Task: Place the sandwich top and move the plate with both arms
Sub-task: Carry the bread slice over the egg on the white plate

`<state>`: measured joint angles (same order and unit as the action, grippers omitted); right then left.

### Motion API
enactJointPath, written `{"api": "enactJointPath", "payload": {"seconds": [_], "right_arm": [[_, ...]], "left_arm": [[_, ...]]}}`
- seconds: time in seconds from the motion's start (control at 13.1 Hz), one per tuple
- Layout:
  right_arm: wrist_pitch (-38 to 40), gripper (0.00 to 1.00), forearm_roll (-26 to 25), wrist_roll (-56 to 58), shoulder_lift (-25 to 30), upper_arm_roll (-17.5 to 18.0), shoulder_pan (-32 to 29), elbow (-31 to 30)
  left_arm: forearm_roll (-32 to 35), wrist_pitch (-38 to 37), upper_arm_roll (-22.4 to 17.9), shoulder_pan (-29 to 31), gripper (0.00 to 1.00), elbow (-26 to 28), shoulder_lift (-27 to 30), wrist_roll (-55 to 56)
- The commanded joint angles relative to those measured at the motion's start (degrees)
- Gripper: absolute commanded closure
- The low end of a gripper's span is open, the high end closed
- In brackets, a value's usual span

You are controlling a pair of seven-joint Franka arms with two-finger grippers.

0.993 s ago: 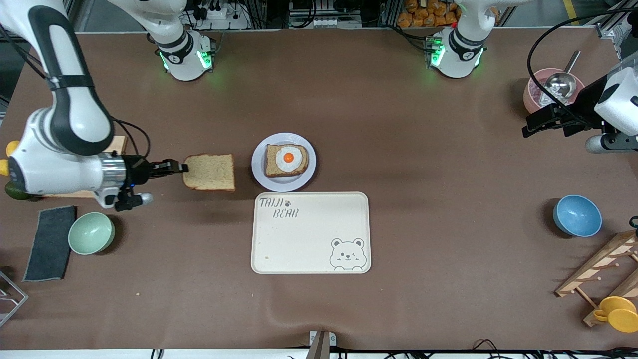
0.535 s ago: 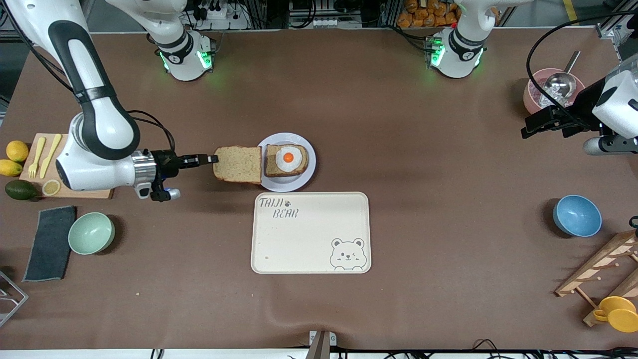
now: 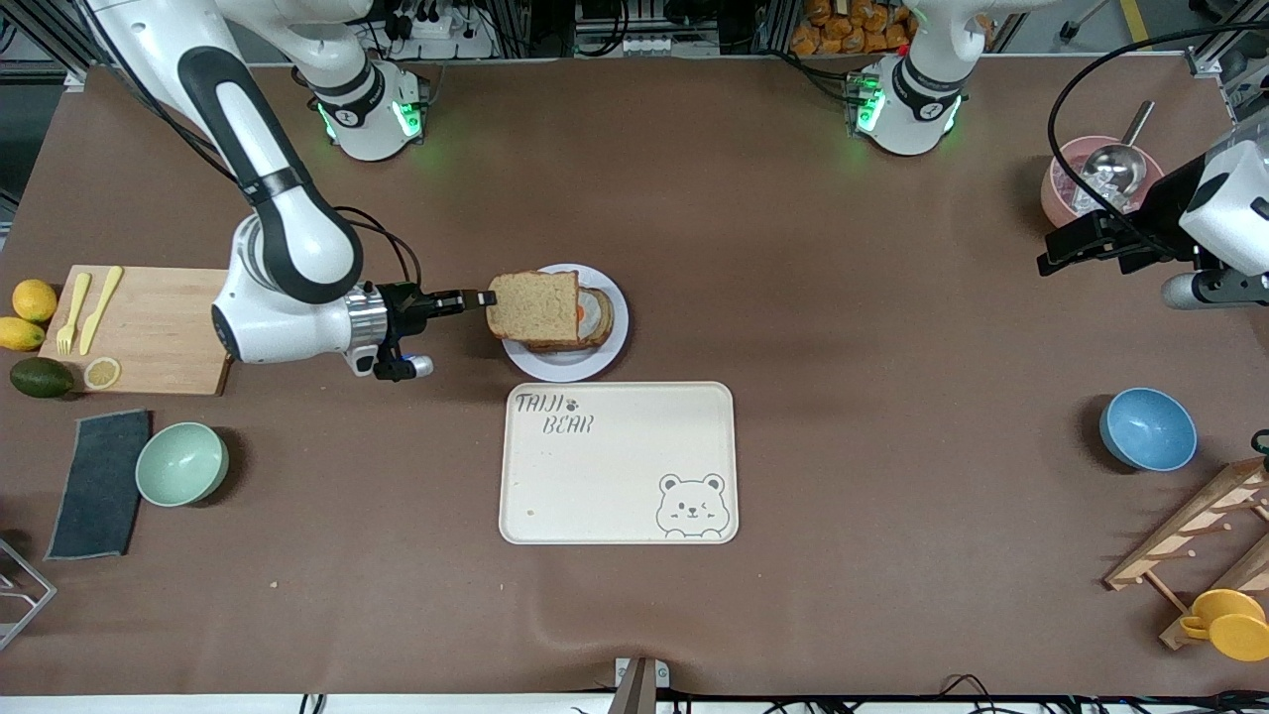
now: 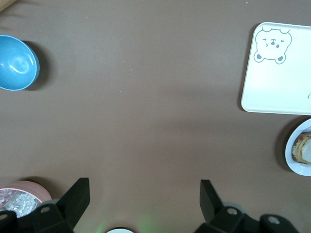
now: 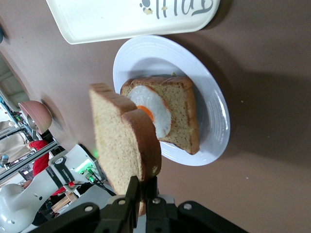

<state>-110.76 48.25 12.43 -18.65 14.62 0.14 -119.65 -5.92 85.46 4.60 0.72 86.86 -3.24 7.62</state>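
Note:
My right gripper (image 3: 487, 297) is shut on the edge of the sandwich top (image 3: 533, 305), a bare light brown bread slice. It holds the slice in the air over the lavender-grey plate (image 3: 608, 349). The slice covers most of the egg-topped slice (image 3: 598, 317) that lies on the plate. In the right wrist view the held slice (image 5: 121, 141) stands in the gripper (image 5: 145, 187), above the egg slice (image 5: 170, 116) and the plate (image 5: 214, 126), apart from both. My left gripper (image 3: 1053, 260) waits open and empty (image 4: 144, 194) in the air by the pink bowl.
The cream bear tray (image 3: 618, 462) lies just nearer to the front camera than the plate. A cutting board (image 3: 149, 327), green bowl (image 3: 181, 463) and grey cloth (image 3: 99, 483) are at the right arm's end. A pink bowl (image 3: 1066, 193), blue bowl (image 3: 1147, 428) and wooden rack (image 3: 1200, 535) are at the left arm's end.
My right arm has carried the bread slice from beside the plate to over the plate and the egg slice. The left arm has not moved.

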Motion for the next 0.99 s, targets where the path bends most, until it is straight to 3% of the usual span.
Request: {"api": "enactJointPath", "payload": {"seconds": [0.0, 0.38, 0.92], "right_arm": [[-2.3, 1.00, 1.5, 0.0, 0.3, -0.5, 2.3, -0.9], [-4.3, 1.00, 6.3, 4.3, -1.3, -0.5, 3.5, -3.1], [-6.1, 1.00, 6.4, 12.3, -3.9, -0.5, 3.6, -4.1]], "left_arm": [[-1.1, -0.4, 0.1, 0.4, 0.00, -0.6, -0.1, -0.3], [-1.1, -0.3, -0.1, 0.4, 0.00, -0.6, -0.1, -0.3], [-1.1, 0.0, -0.2, 0.4, 0.00, -0.8, -0.2, -0.2]]}}
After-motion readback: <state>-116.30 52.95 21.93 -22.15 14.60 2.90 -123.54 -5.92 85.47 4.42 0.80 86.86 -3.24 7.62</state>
